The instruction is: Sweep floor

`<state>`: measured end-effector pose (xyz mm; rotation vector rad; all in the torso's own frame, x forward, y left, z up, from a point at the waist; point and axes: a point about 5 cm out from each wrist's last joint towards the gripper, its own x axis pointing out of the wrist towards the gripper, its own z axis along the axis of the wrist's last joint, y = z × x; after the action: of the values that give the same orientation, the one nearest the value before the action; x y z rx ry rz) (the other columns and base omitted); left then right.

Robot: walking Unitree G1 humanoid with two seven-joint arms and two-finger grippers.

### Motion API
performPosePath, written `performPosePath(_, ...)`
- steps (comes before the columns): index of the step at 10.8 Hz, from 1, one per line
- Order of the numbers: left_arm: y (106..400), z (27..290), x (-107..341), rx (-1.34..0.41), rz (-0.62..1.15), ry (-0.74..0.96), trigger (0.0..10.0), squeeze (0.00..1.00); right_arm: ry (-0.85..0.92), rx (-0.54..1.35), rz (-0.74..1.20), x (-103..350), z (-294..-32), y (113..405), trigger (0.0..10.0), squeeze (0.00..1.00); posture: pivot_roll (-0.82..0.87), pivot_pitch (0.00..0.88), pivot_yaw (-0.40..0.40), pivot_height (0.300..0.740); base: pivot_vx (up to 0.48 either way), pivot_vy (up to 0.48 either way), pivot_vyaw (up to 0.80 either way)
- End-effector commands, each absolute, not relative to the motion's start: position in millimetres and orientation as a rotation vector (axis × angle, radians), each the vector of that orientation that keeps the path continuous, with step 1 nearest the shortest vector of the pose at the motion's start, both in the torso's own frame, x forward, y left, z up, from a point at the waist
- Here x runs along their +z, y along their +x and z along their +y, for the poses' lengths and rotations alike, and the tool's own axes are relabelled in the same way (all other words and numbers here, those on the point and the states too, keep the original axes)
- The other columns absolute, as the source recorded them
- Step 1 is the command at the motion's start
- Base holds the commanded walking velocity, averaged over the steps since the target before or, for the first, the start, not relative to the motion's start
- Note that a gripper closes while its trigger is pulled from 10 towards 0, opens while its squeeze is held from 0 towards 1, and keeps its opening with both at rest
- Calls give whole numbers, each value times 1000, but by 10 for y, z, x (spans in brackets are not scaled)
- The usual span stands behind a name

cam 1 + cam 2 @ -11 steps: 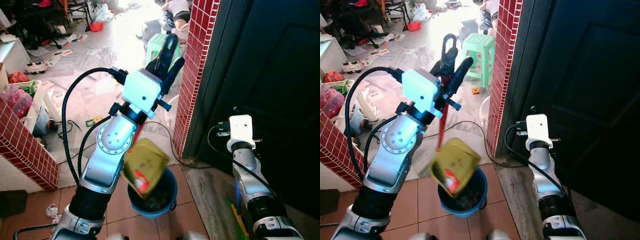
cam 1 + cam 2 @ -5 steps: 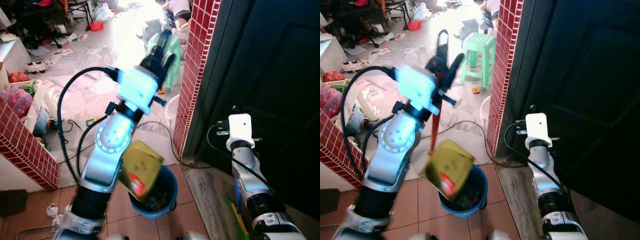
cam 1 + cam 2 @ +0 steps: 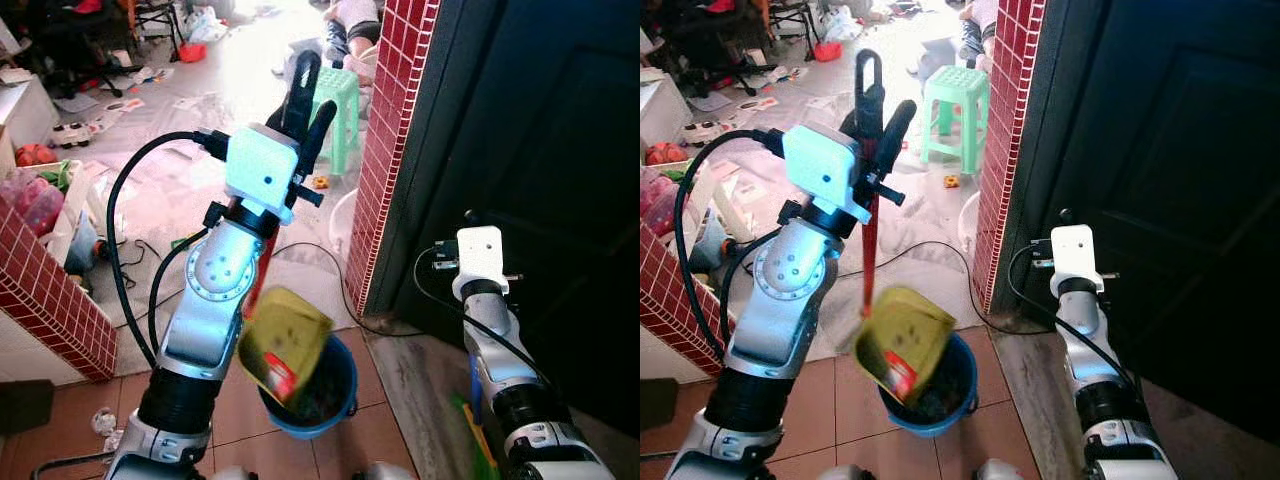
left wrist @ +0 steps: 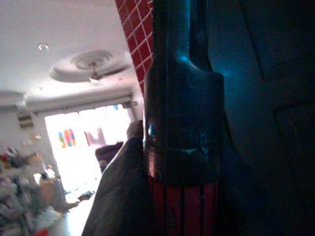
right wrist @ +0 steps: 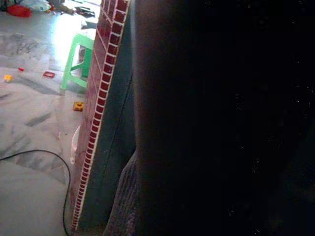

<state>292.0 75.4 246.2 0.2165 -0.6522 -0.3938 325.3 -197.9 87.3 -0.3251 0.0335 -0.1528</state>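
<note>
Overhead, left pincer (image 3: 878,105) raised, clamped on red dustpan handle (image 3: 869,262), yellow dustpan (image 3: 904,340) tipped, seemingly over blue bucket (image 3: 958,392).

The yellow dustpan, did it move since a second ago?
Yes. The yellow dustpan hanging from the left gripper still tips over the blue bucket, but the gripper swung left, away from the green stool.

Strong daylight pours in from the far room, so I see the floor (image 3: 240,70) there washed out white. The door (image 3: 1180,200) on my right is very dark. The yellow dustpan (image 3: 285,345) looks blurry. My right wrist picture is mostly black.
</note>
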Motion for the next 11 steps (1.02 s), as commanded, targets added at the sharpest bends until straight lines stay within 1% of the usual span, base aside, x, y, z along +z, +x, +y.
performPosePath(1,2873,730,2626,-381,-776,307,10000,0,-334,-123,-29,1014,-1923,3330,10000,0,-90,0,7,740,0,0,0)
performPosePath(2,2816,708,2687,-338,-878,394,10000,0,-333,-112,-35,1038,-1909,3345,10000,0,-90,7,4,740,0,0,0)
performPosePath(3,2741,609,2730,-389,-925,398,10000,0,-331,-93,-38,1047,-1896,3349,10000,0,-86,14,2,740,0,0,0)
performPosePath(4,2685,461,2674,-489,-869,290,10000,0,-335,-77,-29,1025,-1897,3347,10000,0,-86,8,-7,740,0,0,0)
performPosePath(5,2680,430,2649,-513,-844,246,10000,0,-334,-75,-28,1027,-1890,3358,10000,0,-84,2,-6,740,0,0,0)
performPosePath(6,2727,462,2671,-480,-804,177,10000,0,-330,-74,-27,1027,-1878,3367,10000,0,-84,1,-4,740,0,0,0)
performPosePath(8,2754,514,2712,-463,-802,174,10000,0,-329,-70,-22,1007,-1869,3355,10000,0,-81,0,-4,740,0,0,0)
performPosePath(9,2675,477,2740,-522,-848,242,10000,0,-331,-69,-20,1001,-1876,3359,10000,0,-76,0,-9,740,0,0,0)
performPosePath(10,2678,505,2731,-518,-849,263,10000,0,-332,-70,-20,1002,-1879,3369,10000,0,-73,0,-6,740,0,0,0)
performPosePath(11,2632,502,2772,-525,-926,371,10000,0,-333,-72,-21,1005,-1880,3374,10000,0,-72,0,-8,740,0,0,0)
